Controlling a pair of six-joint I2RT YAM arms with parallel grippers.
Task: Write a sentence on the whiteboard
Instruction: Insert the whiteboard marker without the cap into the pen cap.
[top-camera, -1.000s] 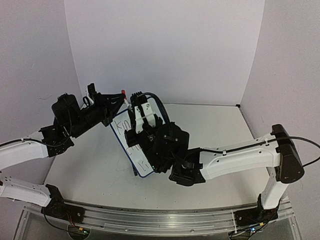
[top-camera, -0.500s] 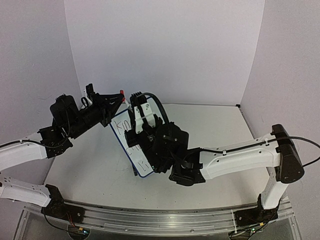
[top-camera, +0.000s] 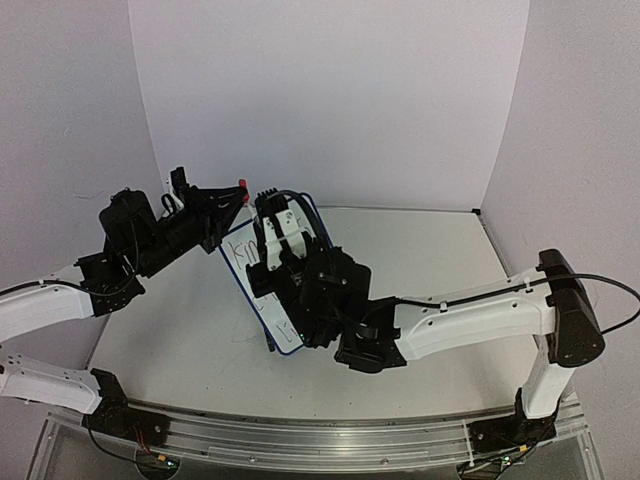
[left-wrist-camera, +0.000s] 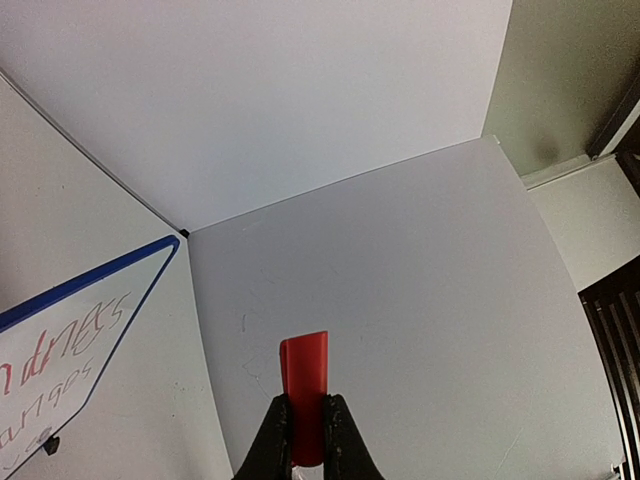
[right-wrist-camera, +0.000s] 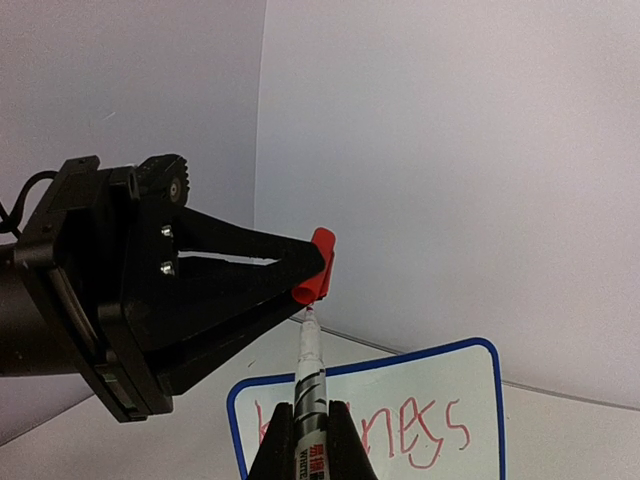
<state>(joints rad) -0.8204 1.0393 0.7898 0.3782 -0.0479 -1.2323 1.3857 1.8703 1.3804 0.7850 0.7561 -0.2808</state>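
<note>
Red handwritten sentence (top-camera: 246, 252) on a white, blue-framed whiteboard (top-camera: 240, 275).
Top view: the whiteboard sits mid-frame, half hidden by the right gripper (top-camera: 270, 205); the left gripper (top-camera: 240, 192) is at its upper left. Left wrist: fingers (left-wrist-camera: 275, 440) pinch a red cap (left-wrist-camera: 304, 375), with the whiteboard corner at lower left. Right wrist: fingers (right-wrist-camera: 338, 445) clamp a marker (right-wrist-camera: 309, 375), its tip at the red cap, the whiteboard along the bottom.

The whiteboard (right-wrist-camera: 390, 375) is showing a smooth, glossy white face inside a shiny blue plastic frame. The red cap (left-wrist-camera: 303, 370) is looking like smooth plastic with a soft sheen, and the marker (right-wrist-camera: 309, 375) is wearing a glossy printed label. The left gripper (right-wrist-camera: 308, 272) is presenting matt black plastic with small metal screws (right-wrist-camera: 167, 249). The table (left-wrist-camera: 420, 300) is appearing matt white and faintly scuffed. The rail (top-camera: 300, 440) is gleaming like brushed metal.
</note>
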